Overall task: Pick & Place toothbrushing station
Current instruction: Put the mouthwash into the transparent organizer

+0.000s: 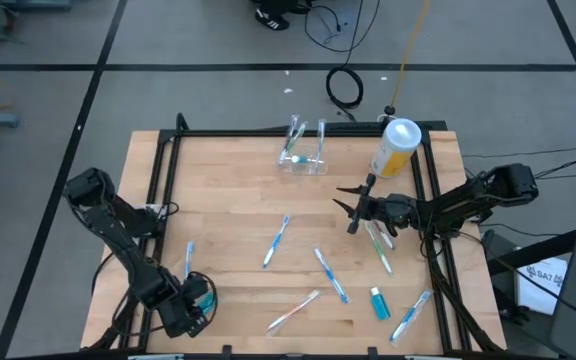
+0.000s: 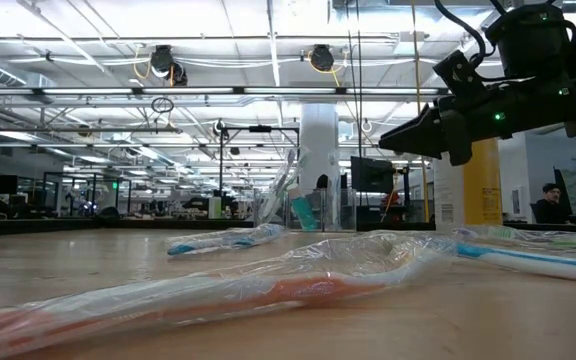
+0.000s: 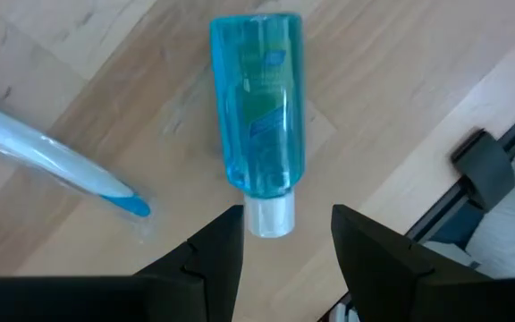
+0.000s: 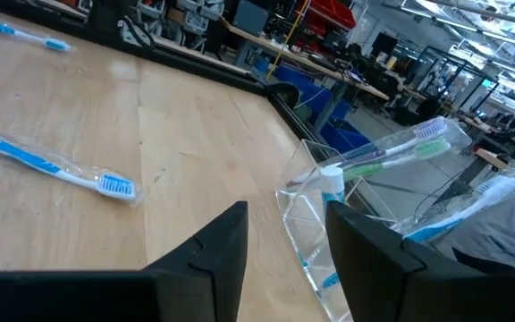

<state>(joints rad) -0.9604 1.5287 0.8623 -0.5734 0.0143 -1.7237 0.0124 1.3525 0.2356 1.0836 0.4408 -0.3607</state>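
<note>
Toothbrushing station, high view: the clear holder (image 1: 303, 152) stands near the far edge of my wooden table (image 1: 238, 210), with wrapped brushes leaning out of it; it sits apart from both my grippers.
Yellow canister, high view: it (image 1: 396, 148) stands near the far right corner, to the right of the station.
My right gripper, high view: it (image 1: 345, 203) hangs over the right middle of the table, fingers pointing toward the table's centre, jaws apart with nothing between them.
My left gripper, high view: it (image 1: 200, 298) is low over the near left corner, at a small blue bottle (image 1: 204, 297).
Loose brushes, high view: several wrapped toothbrushes lie scattered, one (image 1: 276, 241) near the centre; a blue tube (image 1: 379, 303) lies near the near right edge.
Low view: a wrapped orange-handled toothbrush (image 2: 218, 295) lies closest; the station (image 2: 308, 208) shows far back; my right gripper (image 2: 398, 138) hangs above the table, empty.
Left wrist view: my fingers (image 3: 217, 259) stand wide on either side of the blue bottle's (image 3: 257, 107) white cap, not gripping it; the bottle lies flat, a blue-and-white brush (image 3: 56, 161) beside it.
Right wrist view: my fingers (image 4: 213, 255) stand apart and empty; the station (image 4: 365, 206) is just ahead of them, brushes inside, and a blue-bristled brush (image 4: 56, 165) lies on the wood.
</note>
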